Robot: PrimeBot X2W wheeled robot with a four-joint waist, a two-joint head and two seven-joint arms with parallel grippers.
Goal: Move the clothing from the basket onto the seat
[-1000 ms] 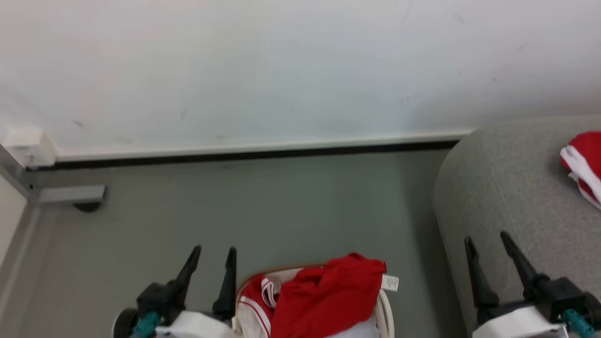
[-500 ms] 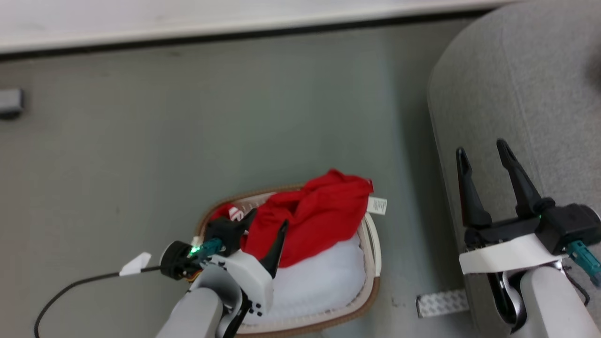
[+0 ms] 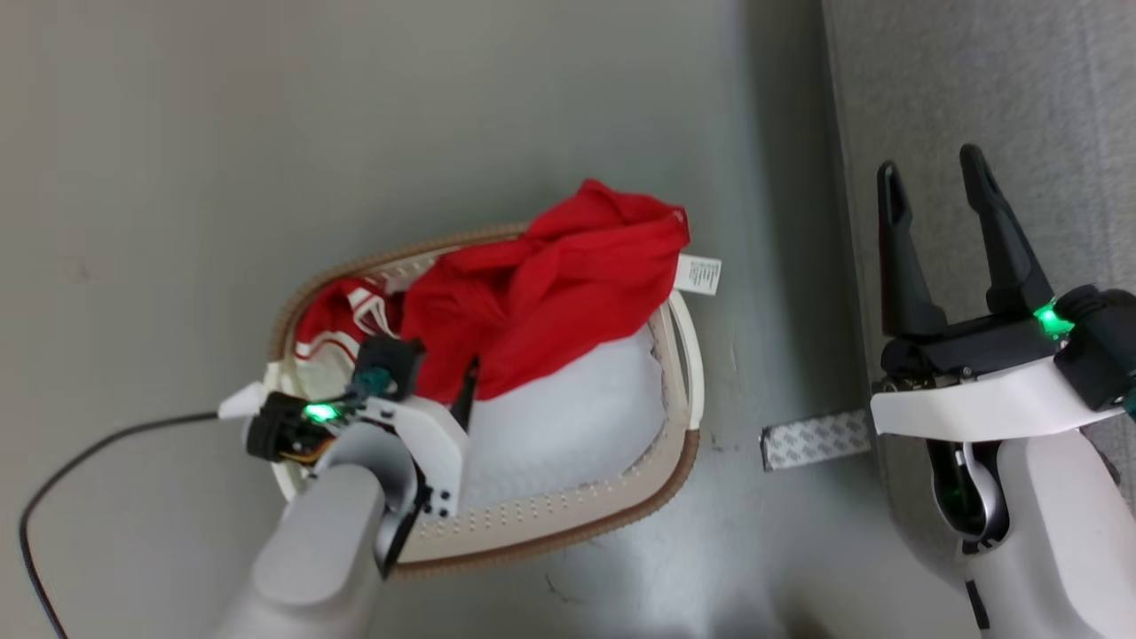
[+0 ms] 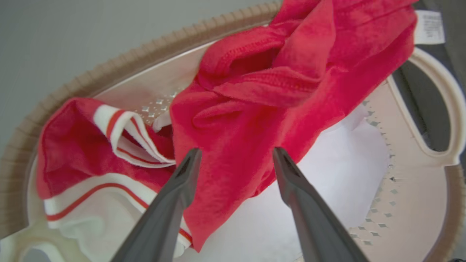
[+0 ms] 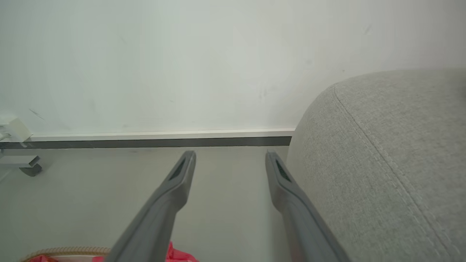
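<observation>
Head tilting down; left fingers (image 4: 177, 189), spread, dropping further into basket (image 3: 568, 524) over clothing (image 3: 550, 284); right fingers (image 3: 901, 266), spread, still hovering beside seat (image 3: 1021, 89).

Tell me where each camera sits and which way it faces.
Left wrist view: on the left arm, looking down past the open left gripper into the laundry basket at red garments.
Right wrist view: on the right arm, looking past the open right gripper across floor to wall, grey sofa alongside.
Head view: on the head, looking down at basket and sofa edge; both forearms and grippers show.
Shared: head and left wrist views both show basket, garments and care label.
</observation>
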